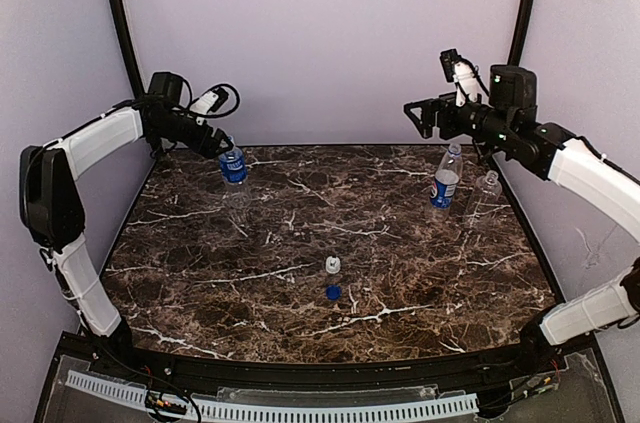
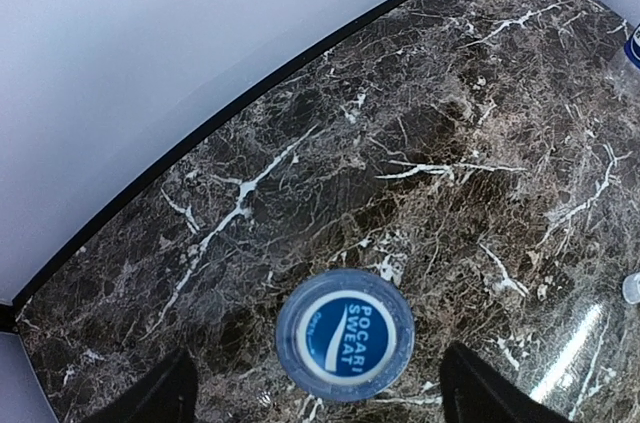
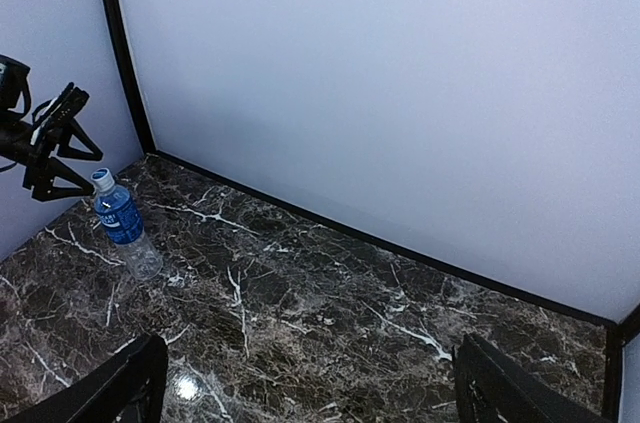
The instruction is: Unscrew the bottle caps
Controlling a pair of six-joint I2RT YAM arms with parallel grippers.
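Note:
The blue-labelled bottle point(image 1: 233, 167) stands at the back left with its blue cap point(image 2: 345, 334) screwed on. My left gripper point(image 1: 224, 146) hangs just over it, open; in the left wrist view point(image 2: 318, 358) the cap sits between the two fingers with a gap on each side. The Pepsi bottle point(image 1: 446, 179) and the unlabelled bottle point(image 1: 483, 199) stand at the back right. A white cap point(image 1: 333, 264) and a blue cap point(image 1: 333, 292) lie loose at the table's middle. My right gripper point(image 1: 416, 118) is raised left of the Pepsi bottle, open and empty point(image 3: 310, 343).
The dark marble table point(image 1: 200, 273) is walled by pale panels at the back and sides. The right wrist view shows the blue-labelled bottle point(image 3: 122, 220) far left with the left gripper over it.

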